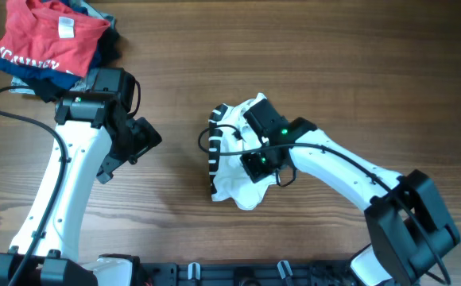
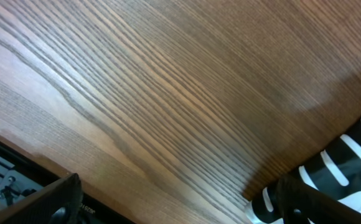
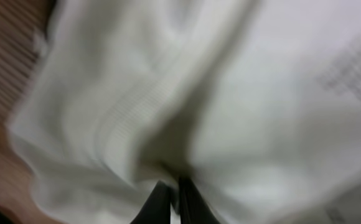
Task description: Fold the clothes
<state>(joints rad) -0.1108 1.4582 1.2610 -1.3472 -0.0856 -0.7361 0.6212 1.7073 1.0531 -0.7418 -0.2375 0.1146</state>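
The clothes [image 1: 237, 184], a white shirt, lie crumpled in a small heap at the middle of the wooden table. My right gripper [image 1: 254, 164] presses down into the heap from above. In the right wrist view its dark fingertips [image 3: 159, 202] stand almost together, and my right gripper [image 3: 175, 196] pinches a fold of the white fabric [image 3: 243, 106]. My left gripper [image 1: 135, 140] hovers to the left of the heap, apart from it. Seen from the left wrist, my left gripper [image 2: 180, 208] is wide open over bare wood, nothing between its fingers.
A red T-shirt [image 1: 52, 38] lies on navy and grey garments at the table's far left corner. A black-and-white striped piece [image 1: 212, 152] shows at the heap's left edge, and the same striped piece [image 2: 345, 165] appears in the left wrist view. The table's front edge [image 2: 18, 165] runs along the bottom of the overhead view.
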